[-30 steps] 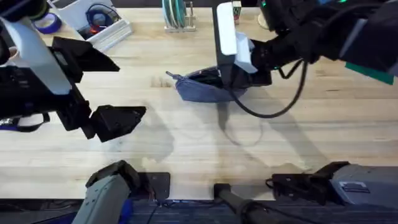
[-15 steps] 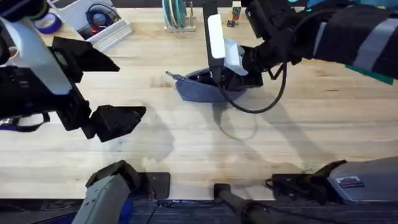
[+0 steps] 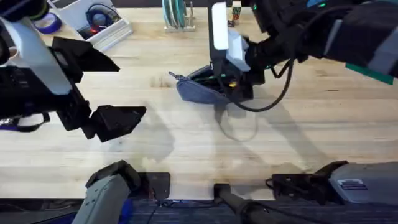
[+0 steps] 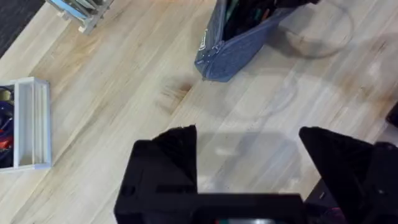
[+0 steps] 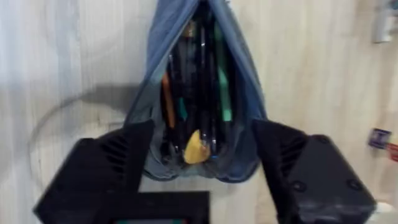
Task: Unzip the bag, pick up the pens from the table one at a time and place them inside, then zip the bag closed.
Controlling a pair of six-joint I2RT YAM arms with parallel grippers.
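Overhead view. The bag (image 3: pixel 202 89) — a blue-grey fabric pouch, elongated with a rounded end — is seen lying on the table (image 3: pixel 186 137), a pale wooden top with plank grain, toward its far middle. Its zipper is open and a dark interior is exposed. The right gripper (image 3: pixel 239 84) is positioned directly over the pouch's right end; a black cable is looped from the arm down across the wood. The left gripper (image 3: pixel 102 93) is held well apart from the bag, above the left part of the table, its two black angular fingers spread and nothing between them. A white compartmented tray (image 3: pixel 93 22) is seen at the far left corner.

Left wrist view. The two black fingers (image 4: pixel 168 162) are shown wide apart, with bare wood grain visible between them. The bag (image 4: pixel 239 40) is seen beyond them, its woven cloth side and rounded zipper end turned toward the camera. The white tray (image 4: pixel 28 124) is seen at the edge.

Right wrist view. The right gripper (image 5: pixel 202 165) is shown open, its blocky black fingers (image 5: pixel 118 165) set on either side of the bag (image 5: pixel 239 93) and nothing gripped. The pouch mouth gapes in a narrow pointed oval — slim pens (image 5: pixel 208 81) are seen packed lengthwise inside, black and green among them, with orange and yellow items beside.
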